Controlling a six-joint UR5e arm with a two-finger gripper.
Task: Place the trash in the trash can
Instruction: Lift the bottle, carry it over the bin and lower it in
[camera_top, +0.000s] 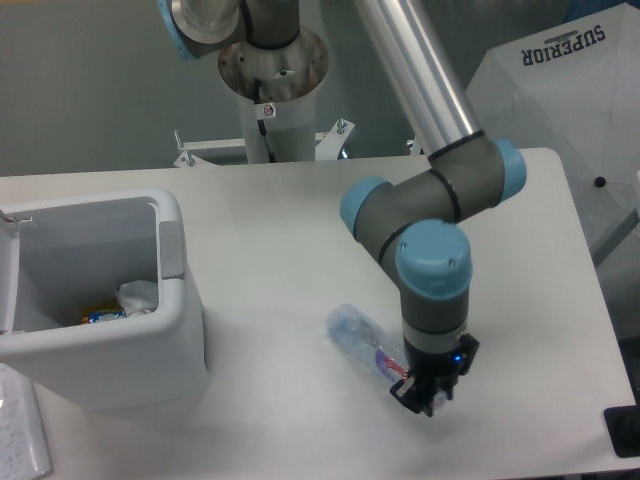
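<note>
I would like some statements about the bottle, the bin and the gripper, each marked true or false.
1. The plastic bottle lies inside the trash can. False: it is out over the table, to the right of the can.
2. The gripper is at the label end of the bottle. True.
3. A crumpled white tissue sits inside the trash can. True.
4. The trash can is tipped onto its side. False: it stands upright with its opening up.
5. The bottle stands upright on its base. False: it is tilted, close to lying flat.
</note>
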